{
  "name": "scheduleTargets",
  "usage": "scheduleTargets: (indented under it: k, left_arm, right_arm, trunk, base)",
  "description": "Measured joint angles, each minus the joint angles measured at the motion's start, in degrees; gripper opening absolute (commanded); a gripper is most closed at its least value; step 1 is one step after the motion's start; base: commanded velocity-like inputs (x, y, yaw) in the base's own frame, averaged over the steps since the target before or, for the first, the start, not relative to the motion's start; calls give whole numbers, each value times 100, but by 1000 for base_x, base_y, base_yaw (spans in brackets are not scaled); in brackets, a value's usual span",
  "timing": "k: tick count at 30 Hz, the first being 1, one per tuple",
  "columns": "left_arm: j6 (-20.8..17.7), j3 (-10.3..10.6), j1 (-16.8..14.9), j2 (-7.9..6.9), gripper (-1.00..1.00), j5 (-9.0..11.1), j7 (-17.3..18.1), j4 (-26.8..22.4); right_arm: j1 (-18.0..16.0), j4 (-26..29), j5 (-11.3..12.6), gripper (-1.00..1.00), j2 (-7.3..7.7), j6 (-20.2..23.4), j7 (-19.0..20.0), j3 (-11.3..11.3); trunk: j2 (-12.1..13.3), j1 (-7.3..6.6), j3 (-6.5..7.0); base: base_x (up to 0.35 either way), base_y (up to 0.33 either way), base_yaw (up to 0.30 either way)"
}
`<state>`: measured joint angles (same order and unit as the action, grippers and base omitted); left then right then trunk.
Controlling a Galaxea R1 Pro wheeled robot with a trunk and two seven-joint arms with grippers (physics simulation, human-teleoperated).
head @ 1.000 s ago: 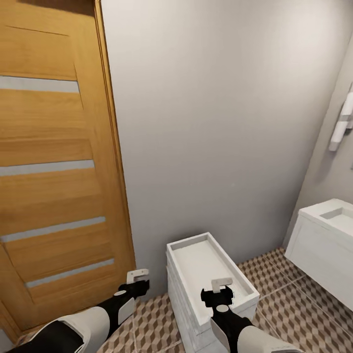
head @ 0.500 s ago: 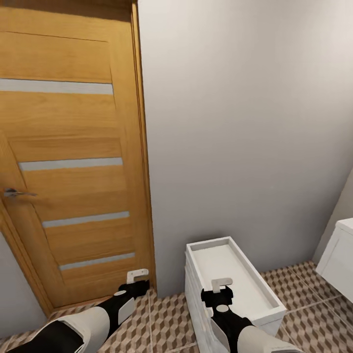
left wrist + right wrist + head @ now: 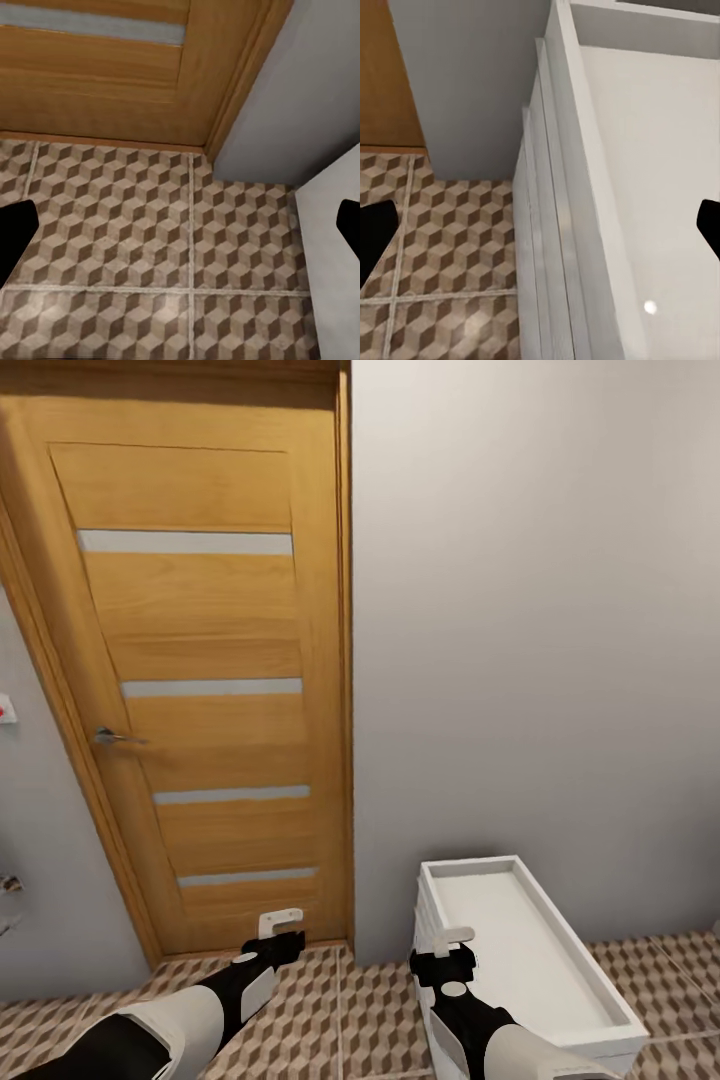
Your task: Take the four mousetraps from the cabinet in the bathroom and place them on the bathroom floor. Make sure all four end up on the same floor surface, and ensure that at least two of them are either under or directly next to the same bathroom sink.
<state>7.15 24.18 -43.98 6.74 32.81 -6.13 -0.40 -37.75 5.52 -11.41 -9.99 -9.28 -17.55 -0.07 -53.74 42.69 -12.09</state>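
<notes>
The mousetraps, the cabinet and the sink are out of view. The bathroom floor (image 3: pixel 330 1000) of brown and beige cube tiles lies at the foot of the head view. Low over it, in front of the door, my left gripper (image 3: pixel 280 926) is open with nothing between its fingers. In the left wrist view its black fingertips (image 3: pixel 15 232) stand wide apart over bare tiles (image 3: pixel 150 225). My right gripper (image 3: pixel 452 942) is open too, hovering at the near left edge of a small white drawer unit (image 3: pixel 520 950), half over the tiles (image 3: pixel 442 247).
An orange-brown wooden door (image 3: pixel 210 690) with a metal handle (image 3: pixel 115 737) stands shut ahead on the left. A plain grey wall (image 3: pixel 530 610) runs to its right. The white drawer unit (image 3: pixel 622 187) sits against that wall, its top a shallow tray.
The camera has swung left: the door now sits fully in the picture and the white basin at the right has left it. Both arms keep the same pose, grippers still open.
</notes>
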Motion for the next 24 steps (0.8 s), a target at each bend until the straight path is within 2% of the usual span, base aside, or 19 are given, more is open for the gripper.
scheduleTargets:
  k: [24]
  left_arm:
    - [0, 3, 0, 0, 100, -7, 2, 0]
  right_arm:
    - [0, 0, 3, 100, 0, 5, 0, 0]
  trunk:
    - [0, 0, 0]
  base:
    - [0, 0, 300]
